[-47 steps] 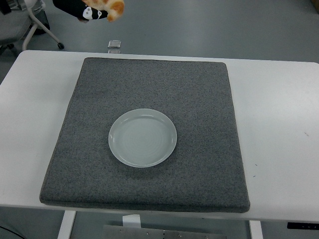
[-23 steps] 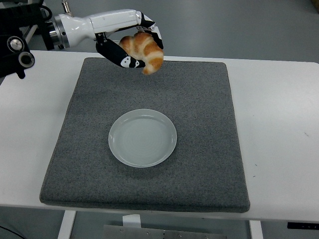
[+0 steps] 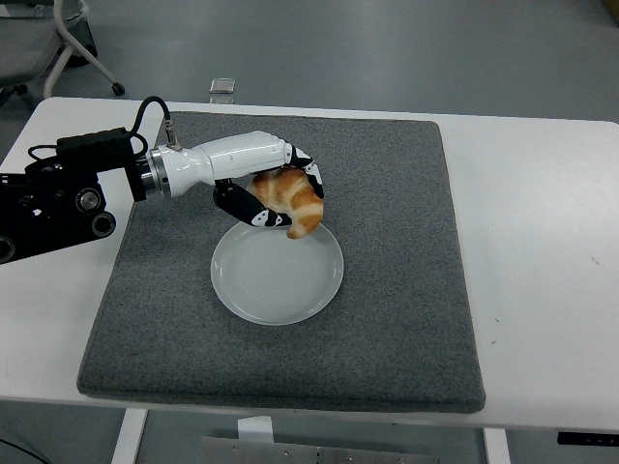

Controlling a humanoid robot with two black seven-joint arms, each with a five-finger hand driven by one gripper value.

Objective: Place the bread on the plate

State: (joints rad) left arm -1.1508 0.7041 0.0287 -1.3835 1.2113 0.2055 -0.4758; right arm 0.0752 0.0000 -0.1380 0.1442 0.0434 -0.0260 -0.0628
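My left hand [image 3: 276,193] comes in from the left edge and is shut on a golden croissant [image 3: 290,201]. It holds the croissant just over the far rim of the pale round plate [image 3: 261,285], which sits in the middle of the grey mat [image 3: 387,290]. The croissant's lower tip hangs close above the plate; I cannot tell if it touches. The right arm is out of view.
The grey mat lies on a white table [image 3: 542,242]. A small clear object [image 3: 222,87] sits at the table's far edge. Chair legs [image 3: 82,43] stand on the floor at the top left.
My left hand has come down and toward me with the croissant, from high above the mat's far edge to just over the plate's far rim.
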